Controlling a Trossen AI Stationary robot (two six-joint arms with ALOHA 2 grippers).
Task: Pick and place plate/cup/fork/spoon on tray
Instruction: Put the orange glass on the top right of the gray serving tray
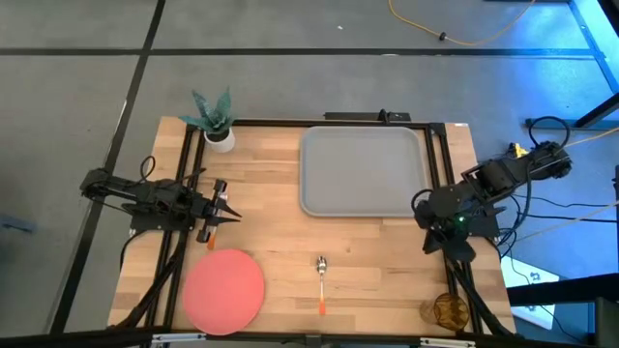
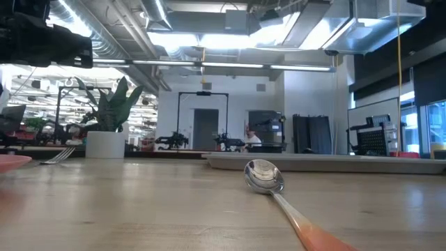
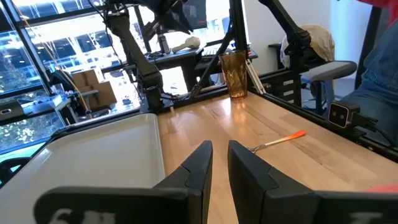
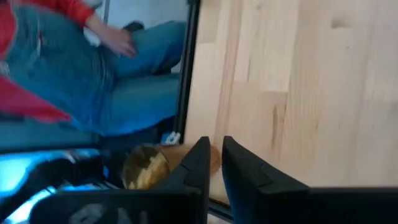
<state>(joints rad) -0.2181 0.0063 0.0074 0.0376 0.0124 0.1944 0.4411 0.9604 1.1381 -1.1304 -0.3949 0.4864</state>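
Dark right gripper [image 1: 453, 230], fingers narrowly parted and holding nothing, hovers at the table's three o'clock edge; the amber cup [image 1: 450, 310] stands at five o'clock. Left gripper [image 1: 224, 208], likewise empty, waits at nine o'clock above the coral plate [image 1: 223, 289].

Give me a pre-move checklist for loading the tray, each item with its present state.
1. Tray bare and ready to receive: ok.
2. Plate lying free on the table, nothing on it: ok.
3. Spoon lying free between plate and cup: ok.
4. Cup standing upright at the table's near right corner: ok.
5. Fork free to pick: ok, it lies on the table under the raised left hand.
6. Left hand and right hand empty: ok.
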